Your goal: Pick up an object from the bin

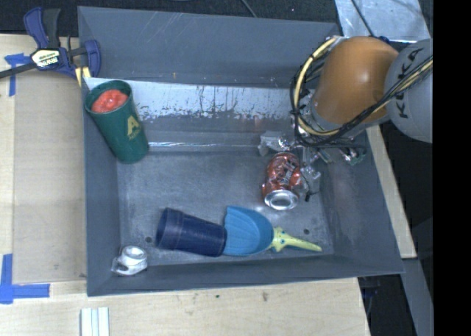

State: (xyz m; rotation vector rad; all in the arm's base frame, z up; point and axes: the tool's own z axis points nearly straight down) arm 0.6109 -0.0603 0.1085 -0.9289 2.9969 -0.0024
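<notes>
Gripper [302, 161] over crumpled red can [282, 180] — shiny rim.

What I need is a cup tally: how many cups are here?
2: a green plastic cup leaning in the upper-left corner; a navy plastic cup on its side at bottom centre.

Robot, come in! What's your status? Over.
End effector down at the red crushed can, bin's right side. Hold on it: cannot tell. Blue scoop and dark blue cup lie touching, not in the way.
</notes>
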